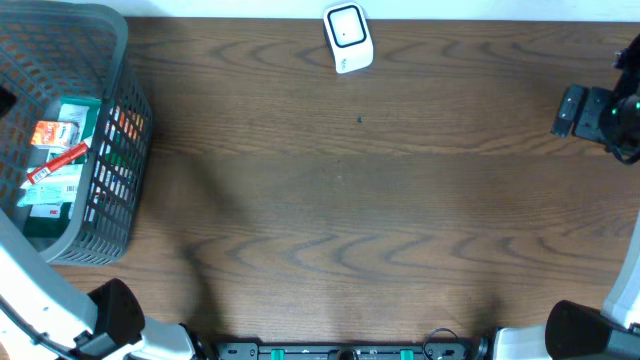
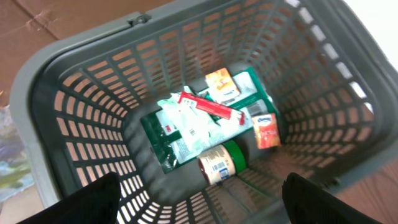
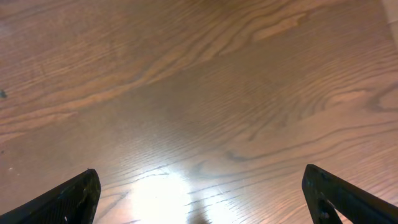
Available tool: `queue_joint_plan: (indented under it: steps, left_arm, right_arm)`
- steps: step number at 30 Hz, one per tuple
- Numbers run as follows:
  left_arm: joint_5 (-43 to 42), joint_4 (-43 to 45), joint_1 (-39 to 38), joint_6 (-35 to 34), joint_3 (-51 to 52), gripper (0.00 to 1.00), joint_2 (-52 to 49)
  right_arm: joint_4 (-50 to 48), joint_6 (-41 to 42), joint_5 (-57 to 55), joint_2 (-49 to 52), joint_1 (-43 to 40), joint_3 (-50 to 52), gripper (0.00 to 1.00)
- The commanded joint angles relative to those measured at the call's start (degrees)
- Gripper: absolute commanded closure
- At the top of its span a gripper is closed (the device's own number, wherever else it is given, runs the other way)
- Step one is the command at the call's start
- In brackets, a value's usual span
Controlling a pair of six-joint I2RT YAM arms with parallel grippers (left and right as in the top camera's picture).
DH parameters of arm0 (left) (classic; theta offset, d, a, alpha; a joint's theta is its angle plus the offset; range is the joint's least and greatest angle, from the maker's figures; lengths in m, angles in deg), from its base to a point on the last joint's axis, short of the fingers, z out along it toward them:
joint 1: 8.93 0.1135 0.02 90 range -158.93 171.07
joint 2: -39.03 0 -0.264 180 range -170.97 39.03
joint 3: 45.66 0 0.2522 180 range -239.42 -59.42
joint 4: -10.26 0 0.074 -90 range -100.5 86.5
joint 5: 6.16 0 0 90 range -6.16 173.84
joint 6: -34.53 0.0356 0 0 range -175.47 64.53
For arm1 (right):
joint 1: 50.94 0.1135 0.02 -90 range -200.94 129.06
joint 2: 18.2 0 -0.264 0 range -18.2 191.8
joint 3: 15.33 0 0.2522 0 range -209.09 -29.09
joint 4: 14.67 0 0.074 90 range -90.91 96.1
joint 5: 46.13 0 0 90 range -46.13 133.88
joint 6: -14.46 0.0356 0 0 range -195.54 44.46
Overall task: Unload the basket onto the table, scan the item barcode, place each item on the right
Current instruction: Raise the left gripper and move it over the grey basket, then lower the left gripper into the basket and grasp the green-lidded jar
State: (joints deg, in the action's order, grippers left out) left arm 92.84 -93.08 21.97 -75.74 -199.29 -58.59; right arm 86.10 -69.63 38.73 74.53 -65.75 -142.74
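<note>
Several items lie in the grey basket [image 2: 74, 93]: a flat green package [image 2: 186, 134], a red tube [image 2: 211, 109], two small orange boxes [image 2: 266, 130] and a can [image 2: 221, 165] on its side with a barcode label showing. My left gripper [image 2: 199, 205] hangs open above the basket, touching nothing. The white scanner [image 1: 347, 38] stands at the table's far edge. My right gripper [image 3: 202, 199] is open over bare wood with nothing between its fingers; in the overhead view the right gripper [image 1: 572, 110] sits at the far right.
The basket [image 1: 110, 150] fills the table's left end, its tall slatted walls surrounding the items. The wooden table [image 1: 350, 200] stretches between basket and right arm. Arm bases sit along the near edge.
</note>
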Motion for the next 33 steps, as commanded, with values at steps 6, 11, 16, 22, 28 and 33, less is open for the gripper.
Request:
queue_joint_plan:
  steps: [6,11,16,22,28,33]
  left_arm:
    - [-5.4,-2.0,0.7,8.8,-0.6,0.15,-6.8]
    - [-5.6,-4.7,0.7,10.0,-0.6,0.11,-9.3]
    - [-5.6,-7.2,0.6,10.4,-0.4,0.11,-12.3]
    - [-6.5,-7.2,0.7,12.5,2.2,0.11,-15.6]
    - [-9.3,-6.6,0.6,14.3,7.0,0.11,-18.5]
    - [-12.0,-1.0,0.6,16.2,14.5,0.11,-18.6]
  right_arm:
    - [0.0,0.9,0.9,0.7,-0.2,-0.6,0.01]
    - [0.0,0.9,0.9,0.7,-0.2,-0.6,0.01]
    - [0.0,0.9,0.9,0.7,-0.2,-0.6,0.01]
    - [0.0,0.9,0.9,0.7,-0.2,-0.6,0.01]
    - [0.0,0.9,0.9,0.7,-0.2,-0.6,0.01]
    - [0.0,0.9,0.9,0.7,-0.2,-0.6,0.01]
